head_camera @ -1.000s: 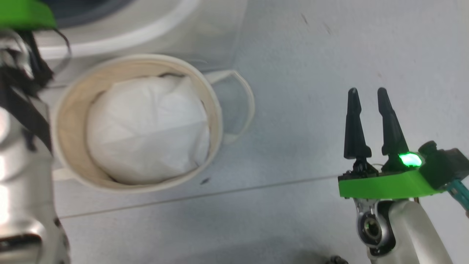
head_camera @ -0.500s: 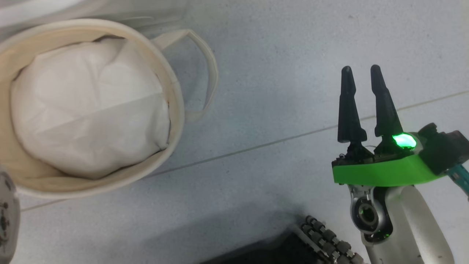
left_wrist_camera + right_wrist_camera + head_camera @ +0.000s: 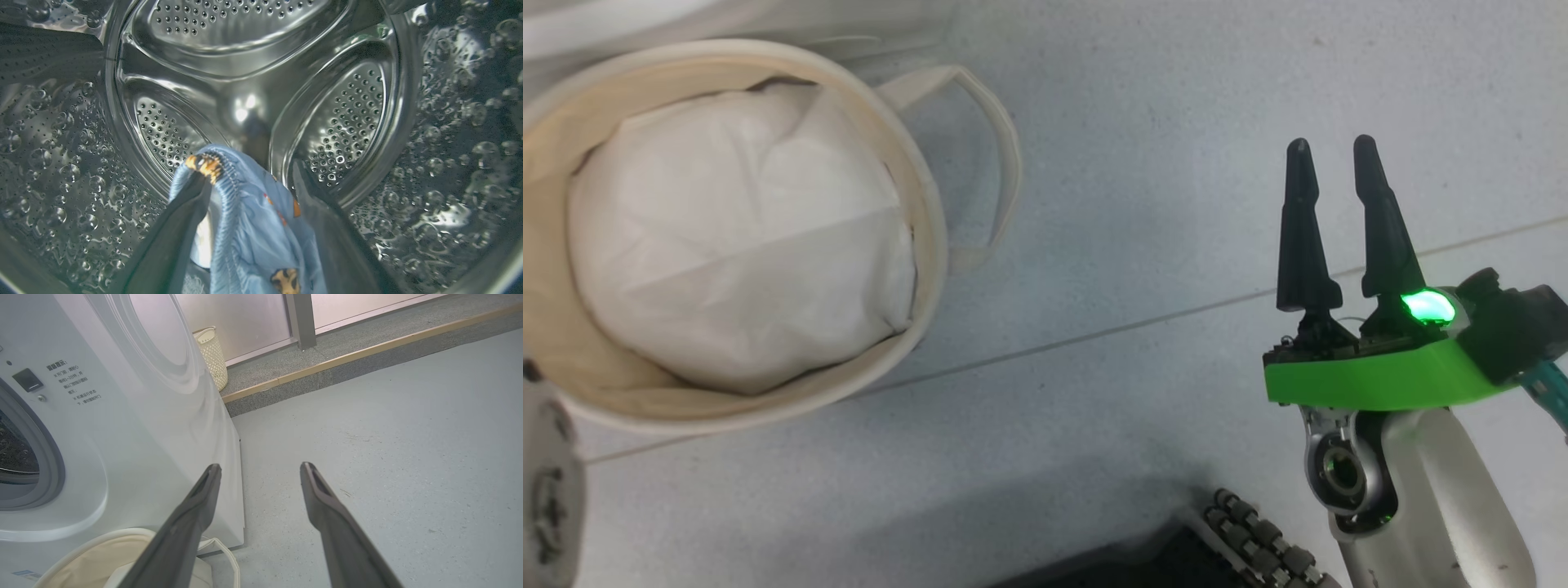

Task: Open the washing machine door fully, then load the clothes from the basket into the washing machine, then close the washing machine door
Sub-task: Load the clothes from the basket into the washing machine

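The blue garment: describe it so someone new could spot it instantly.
Look inside the steel drum. Between the left gripper's dark fingers lies the garment. It alone is soft cloth: light blue with orange marks, amid shiny perforated metal.

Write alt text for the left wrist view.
Inside the perforated steel drum, the left gripper stands open. A light blue garment with orange marks lies between its fingers, draped against one.

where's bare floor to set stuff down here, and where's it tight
Bare floor lies between the basket and the right gripper, and beside the washing machine. Crowded: the basket, packed by a white sheet.
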Available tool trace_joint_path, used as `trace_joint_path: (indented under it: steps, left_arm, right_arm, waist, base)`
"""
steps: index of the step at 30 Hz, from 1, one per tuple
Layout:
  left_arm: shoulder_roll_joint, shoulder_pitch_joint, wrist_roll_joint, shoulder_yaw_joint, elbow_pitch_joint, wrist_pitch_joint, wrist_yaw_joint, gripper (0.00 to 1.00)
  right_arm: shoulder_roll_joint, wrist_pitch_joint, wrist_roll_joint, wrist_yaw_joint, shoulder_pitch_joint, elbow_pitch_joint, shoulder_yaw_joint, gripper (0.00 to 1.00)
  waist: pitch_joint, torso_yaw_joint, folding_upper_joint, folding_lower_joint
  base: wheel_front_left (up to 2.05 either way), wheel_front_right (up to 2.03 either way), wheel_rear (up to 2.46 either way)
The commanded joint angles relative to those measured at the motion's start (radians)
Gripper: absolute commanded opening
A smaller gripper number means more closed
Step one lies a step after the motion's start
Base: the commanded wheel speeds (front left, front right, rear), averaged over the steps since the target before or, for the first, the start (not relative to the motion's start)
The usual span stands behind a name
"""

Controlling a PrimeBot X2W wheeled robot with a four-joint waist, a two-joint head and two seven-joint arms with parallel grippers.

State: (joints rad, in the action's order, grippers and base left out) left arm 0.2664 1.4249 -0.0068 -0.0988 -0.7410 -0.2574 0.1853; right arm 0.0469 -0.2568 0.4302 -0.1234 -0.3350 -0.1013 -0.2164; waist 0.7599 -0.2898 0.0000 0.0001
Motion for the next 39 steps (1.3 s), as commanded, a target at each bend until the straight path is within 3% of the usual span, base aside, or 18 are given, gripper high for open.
trace_joint_path:
  steps: [1, 6, 13, 23, 39]
  left_arm:
    - [0.019, -0.032, -0.010, 0.008, 0.049, -0.004, -0.002, 1.00]
    - [-0.046, -0.145, -0.026, 0.035, 0.068, -0.004, -0.039, 1.00]
    - [-0.098, -0.295, -0.034, 0.046, 0.085, -0.004, -0.051, 1.00]
    - [-0.183, -0.542, -0.056, 0.080, 0.042, -0.004, -0.095, 1.00]
    - [-0.179, -0.534, -0.051, 0.060, 0.038, -0.004, -0.104, 1.00]
  right_arm:
    - [0.003, -0.005, -0.012, -0.007, 0.015, -0.020, -0.020, 1.00]
    - [0.003, -0.005, -0.043, -0.007, 0.030, -0.001, -0.002, 1.00]
    - [0.003, -0.005, -0.066, -0.007, 0.054, 0.024, -0.002, 1.00]
    - [0.003, -0.005, -0.090, -0.007, 0.171, 0.080, 0.012, 1.00]
    - [0.003, -0.005, -0.079, -0.007, 0.178, 0.057, 0.009, 1.00]
  waist:
    - [-0.028, 0.020, 0.0000, -0.0001]
    - [-0.109, 0.071, 0.0000, -0.0001]
    - [-0.236, 0.115, 0.0000, -0.0001]
    - [-0.505, 0.188, 0.0000, -0.0001]
    - [-0.468, 0.173, 0.0000, -0.0001]
  base:
    - [0.00, 0.00, 0.00]
    - [0.00, 0.00, 0.00]
    - [0.00, 0.00, 0.00]
    - [0.00, 0.00, 0.00]
    - [0.00, 0.00, 0.00]
